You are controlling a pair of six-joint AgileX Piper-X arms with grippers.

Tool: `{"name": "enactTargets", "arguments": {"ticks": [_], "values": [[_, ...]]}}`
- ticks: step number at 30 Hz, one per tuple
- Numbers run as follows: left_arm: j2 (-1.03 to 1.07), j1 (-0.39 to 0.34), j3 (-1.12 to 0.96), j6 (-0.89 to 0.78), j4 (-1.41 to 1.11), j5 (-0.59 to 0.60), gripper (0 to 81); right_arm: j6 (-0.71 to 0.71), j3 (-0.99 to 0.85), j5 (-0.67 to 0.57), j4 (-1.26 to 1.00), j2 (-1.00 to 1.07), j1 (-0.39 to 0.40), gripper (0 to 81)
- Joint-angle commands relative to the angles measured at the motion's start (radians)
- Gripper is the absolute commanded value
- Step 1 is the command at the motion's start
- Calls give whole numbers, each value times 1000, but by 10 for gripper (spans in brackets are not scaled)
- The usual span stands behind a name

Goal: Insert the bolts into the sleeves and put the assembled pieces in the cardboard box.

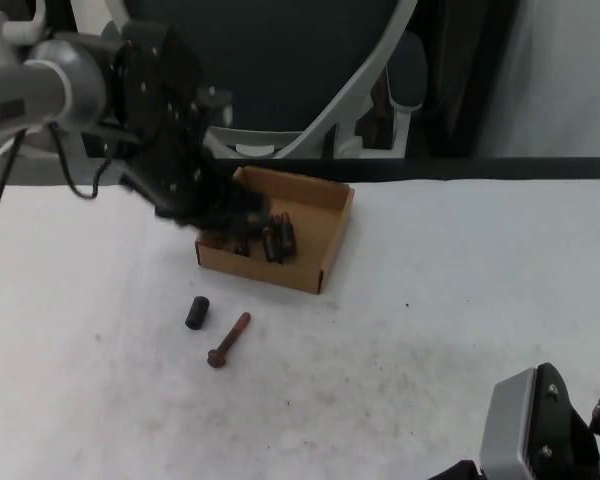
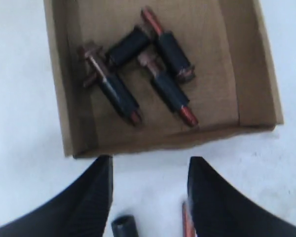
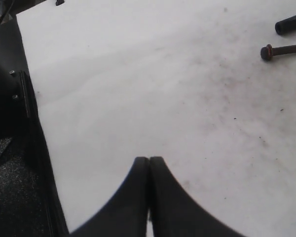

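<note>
Fingers (image 2: 89, 202) of L gripper (image 2: 150, 160) spread wide, nothing between them. It hovers above the bench (image 1: 460, 300) just beside the cardboard box (image 2: 59, 84). Inside box: several bolt-in-sleeve pieces (image 2: 113, 91) lying close together. Loose sleeve (image 1: 197, 312) & loose bolt (image 1: 228, 340) lie side by side on bench near box, not touching. R gripper (image 3: 149, 163) has fingers pressed together, empty, low over bench, well apart from the rest.
</note>
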Motion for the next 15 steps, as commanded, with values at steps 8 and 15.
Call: {"name": "enactTargets", "arguments": {"ticks": [8,15], "values": [[-10,-14,101,-8,62,-98,447,20,-5,-1,41,-5,6,3],[-8,-12,120,-10,3,-133,447,20,-5,-1,41,-5,6,3]]}}
